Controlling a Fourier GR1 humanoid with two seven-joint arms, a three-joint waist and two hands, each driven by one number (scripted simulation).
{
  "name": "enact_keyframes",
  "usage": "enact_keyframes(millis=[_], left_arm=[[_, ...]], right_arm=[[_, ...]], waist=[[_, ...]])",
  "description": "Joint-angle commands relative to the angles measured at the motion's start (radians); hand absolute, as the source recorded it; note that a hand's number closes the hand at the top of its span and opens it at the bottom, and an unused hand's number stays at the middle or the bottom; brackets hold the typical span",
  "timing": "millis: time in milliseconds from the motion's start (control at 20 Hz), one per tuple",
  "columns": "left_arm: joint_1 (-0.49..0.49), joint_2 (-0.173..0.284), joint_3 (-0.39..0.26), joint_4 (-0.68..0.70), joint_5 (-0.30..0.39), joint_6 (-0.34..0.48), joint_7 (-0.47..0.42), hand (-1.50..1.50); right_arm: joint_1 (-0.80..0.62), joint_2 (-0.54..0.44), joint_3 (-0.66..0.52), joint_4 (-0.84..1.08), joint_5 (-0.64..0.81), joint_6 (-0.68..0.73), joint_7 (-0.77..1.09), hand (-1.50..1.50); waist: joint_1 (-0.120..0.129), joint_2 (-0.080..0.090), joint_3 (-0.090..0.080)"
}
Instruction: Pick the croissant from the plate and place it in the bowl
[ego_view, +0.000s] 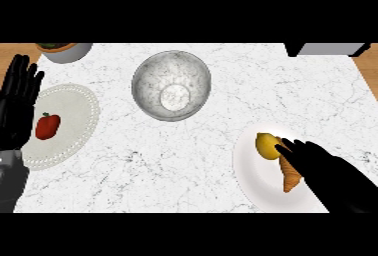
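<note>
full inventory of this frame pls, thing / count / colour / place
croissant: 1, golden brown, on right plate, partly under right hand
lemon: 1, yellow, on right plate, beside croissant
right plate: 1, white, counter's lower right
bowl: 1, grey marbled, upper centre
red pepper: 1, red, on left plate
left plate: 1, off-white, beaded rim, left
pot: 1, grey, top left corner, cut off
appliance: 1, grey and black, top right, cut off
counter: 1, white marble
left hand: 1, black, open, resting at left edge
right hand: 1, black, over croissant
</note>
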Motion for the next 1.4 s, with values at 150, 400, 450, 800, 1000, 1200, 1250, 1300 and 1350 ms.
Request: enact_keyframes(millis=[150,400,450,800,1000,1200,1250,1300,1350], left_arm=[[-0.003,-0.046,0.000,-0.030,-0.047,0.017,0.039,0.00],[0.030,-0.022,0.060,-0.012,-0.043,-0.050,0.006,0.00],[0.100,-0.045,0.028,-0.154,-0.045,-0.021,0.057,0.00],[-0.004,-0.046,0.088,0.021,-0.057,-0.084,-0.001,0.00],[-0.024,-0.055,0.103,0.000,-0.062,-0.089,0.049,0.00],[-0.073,-0.101,0.075,0.055,-0.118,-0.055,0.012,0.00],[-0.031,-0.108,0.084,0.043,-0.099,-0.075,0.004,0.00],[-0.006,-0.076,0.101,-0.016,-0.089,-0.087,0.053,0.00],[-0.030,-0.111,0.083,0.018,-0.123,-0.060,0.013,0.00]], right_arm=[[0.064,0.075,-0.014,0.154,0.167,-0.070,-0.138,-1.50],[0.082,0.058,-0.108,0.173,0.180,-0.040,-0.237,-1.50],[0.071,0.093,-0.090,0.257,0.211,-0.093,-0.268,-1.50],[0.038,0.146,-0.130,0.405,0.281,-0.139,-0.480,-1.50],[0.040,0.182,-0.145,0.360,0.335,-0.056,-0.435,-1.50],[0.037,0.225,-0.145,0.423,0.380,-0.075,-0.459,-1.50],[0.018,0.245,-0.122,0.504,0.414,-0.102,-0.487,-1.50],[0.016,0.280,-0.102,0.547,0.454,-0.145,-0.481,-1.50],[-0.005,0.266,-0.146,0.573,0.438,-0.126,-0.515,-1.50]], waist=[[-0.002,-0.001,0.000],[-0.002,-0.001,0.000],[0.004,-0.002,0.000],[-0.002,0.000,0.000],[-0.003,-0.001,0.000],[-0.005,0.000,0.000],[-0.001,0.000,0.000],[0.002,0.000,0.000],[0.000,0.000,0.000]])
